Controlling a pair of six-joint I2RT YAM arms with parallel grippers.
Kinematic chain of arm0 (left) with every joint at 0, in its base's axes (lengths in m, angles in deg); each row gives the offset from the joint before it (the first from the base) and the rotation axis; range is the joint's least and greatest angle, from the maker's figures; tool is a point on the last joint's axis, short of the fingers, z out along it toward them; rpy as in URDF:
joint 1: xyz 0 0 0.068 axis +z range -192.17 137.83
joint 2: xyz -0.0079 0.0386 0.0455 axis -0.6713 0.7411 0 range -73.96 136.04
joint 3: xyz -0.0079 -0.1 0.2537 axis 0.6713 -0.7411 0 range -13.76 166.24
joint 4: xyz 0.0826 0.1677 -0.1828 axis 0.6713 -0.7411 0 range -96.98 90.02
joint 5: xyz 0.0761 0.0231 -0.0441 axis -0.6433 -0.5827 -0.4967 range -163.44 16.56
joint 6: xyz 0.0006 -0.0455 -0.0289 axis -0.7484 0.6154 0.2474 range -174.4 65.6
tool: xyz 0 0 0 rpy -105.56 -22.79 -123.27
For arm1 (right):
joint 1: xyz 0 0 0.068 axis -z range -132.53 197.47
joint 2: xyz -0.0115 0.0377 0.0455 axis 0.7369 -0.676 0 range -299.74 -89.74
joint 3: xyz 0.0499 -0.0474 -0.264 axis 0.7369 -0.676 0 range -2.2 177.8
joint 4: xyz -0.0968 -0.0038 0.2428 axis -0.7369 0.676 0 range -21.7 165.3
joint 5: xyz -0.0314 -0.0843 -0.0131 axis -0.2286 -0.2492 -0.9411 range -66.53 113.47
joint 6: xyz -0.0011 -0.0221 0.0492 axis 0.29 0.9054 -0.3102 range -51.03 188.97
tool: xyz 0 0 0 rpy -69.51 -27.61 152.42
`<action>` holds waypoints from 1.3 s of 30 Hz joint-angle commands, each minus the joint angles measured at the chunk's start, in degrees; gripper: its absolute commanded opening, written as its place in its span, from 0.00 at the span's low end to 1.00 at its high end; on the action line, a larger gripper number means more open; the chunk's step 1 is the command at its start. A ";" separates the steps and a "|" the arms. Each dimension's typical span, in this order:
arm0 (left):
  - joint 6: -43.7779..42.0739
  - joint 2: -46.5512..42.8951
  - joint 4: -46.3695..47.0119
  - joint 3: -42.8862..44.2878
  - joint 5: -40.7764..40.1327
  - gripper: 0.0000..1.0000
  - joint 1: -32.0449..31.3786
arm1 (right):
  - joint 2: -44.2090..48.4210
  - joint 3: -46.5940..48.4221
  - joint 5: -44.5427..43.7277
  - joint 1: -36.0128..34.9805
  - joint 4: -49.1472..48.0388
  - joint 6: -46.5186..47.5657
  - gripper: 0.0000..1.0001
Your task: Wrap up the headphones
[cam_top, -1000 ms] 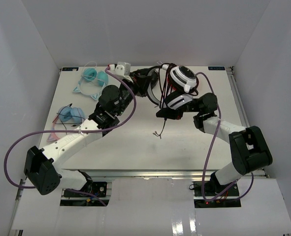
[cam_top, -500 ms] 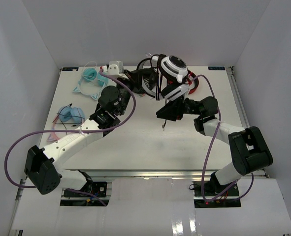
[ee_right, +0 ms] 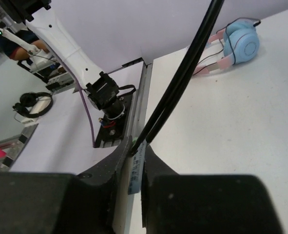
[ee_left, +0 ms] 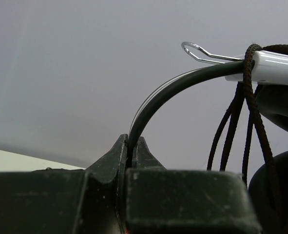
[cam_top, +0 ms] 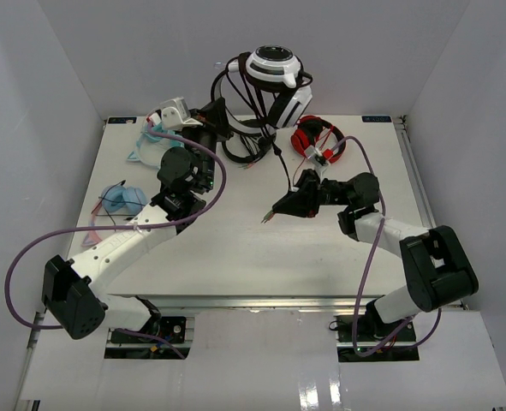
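The white headphones (cam_top: 274, 68) with black cushions hang high above the table's far edge. My left gripper (cam_top: 217, 111) is shut on their thin dark headband (ee_left: 148, 109); the band's white part (ee_left: 275, 66) and loops of black cable (ee_left: 241, 117) show to the right in the left wrist view. The cable (cam_top: 280, 158) runs down from the cups to my right gripper (cam_top: 276, 209), which is shut on it near its free end, well above the table's middle. In the right wrist view the doubled cable (ee_right: 182, 78) and a small paper tag sit between the jaws (ee_right: 136, 152).
Red-and-black headphones (cam_top: 317, 137) lie at the far right of the table. A dark tangle, maybe all-black headphones (cam_top: 246, 150), lies under the raised pair. Blue headphones (cam_top: 158, 137) and a blue-pink pair (cam_top: 120, 201) lie at the left; the latter also shows in the right wrist view (ee_right: 241, 41).
My left gripper has lifted the white headphones up and leftward, off the right arm. My right gripper has stayed almost in place, holding the cable. The red headphones now show.
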 commanded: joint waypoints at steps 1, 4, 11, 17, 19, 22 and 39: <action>-3.10 -0.61 4.20 3.99 -5.95 0.00 -0.07 | 6.56 2.62 -0.09 -0.22 13.31 14.39 0.09; -7.97 3.93 0.51 6.19 -10.13 0.00 -0.09 | 10.86 13.91 -10.99 -3.51 61.07 49.88 0.08; -16.86 13.89 -4.33 5.30 -12.76 0.00 0.18 | 10.34 27.00 -33.75 -12.77 97.28 74.50 0.08; -15.03 15.26 -16.37 2.07 -3.71 0.00 0.25 | 9.28 37.12 -58.98 -16.41 109.18 86.89 0.08; -14.87 13.78 -18.90 -0.72 1.02 0.00 0.25 | 9.05 38.12 -66.56 -16.96 110.44 91.64 0.08; -15.83 11.64 -23.09 -3.58 10.55 0.00 0.19 | 8.67 37.76 -73.94 -17.51 110.74 97.02 0.08; -14.88 12.56 -37.63 -6.59 47.27 0.00 1.01 | 11.21 24.23 -72.32 -22.37 96.27 103.93 0.08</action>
